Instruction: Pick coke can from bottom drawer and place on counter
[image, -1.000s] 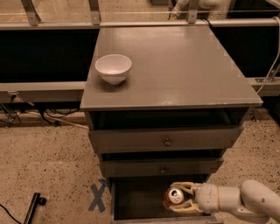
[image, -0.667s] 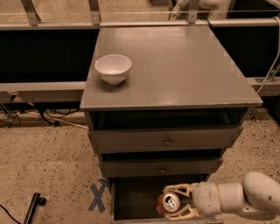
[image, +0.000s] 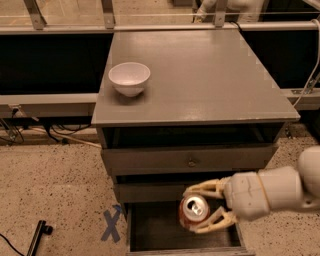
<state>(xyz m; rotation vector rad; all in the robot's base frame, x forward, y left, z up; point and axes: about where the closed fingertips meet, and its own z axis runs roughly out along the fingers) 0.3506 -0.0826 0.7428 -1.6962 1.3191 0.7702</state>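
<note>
The coke can (image: 193, 211), red-orange with a silver top and pull tab, is held between the two pale fingers of my gripper (image: 202, 208). The gripper reaches in from the right and holds the can above the open bottom drawer (image: 150, 230), a dark-grey box at the foot of the cabinet. The can is lifted to about the height of the middle drawer front. The counter (image: 200, 75) is the broad grey top above.
A white bowl (image: 129, 78) stands on the counter's left part. Two closed drawers with small knobs (image: 191, 162) sit above the open one. A blue X (image: 112, 226) marks the speckled floor at the left. A metal rail runs behind the counter.
The gripper with the can has risen out of the bottom drawer and moved a little left, coming closer to the camera.
</note>
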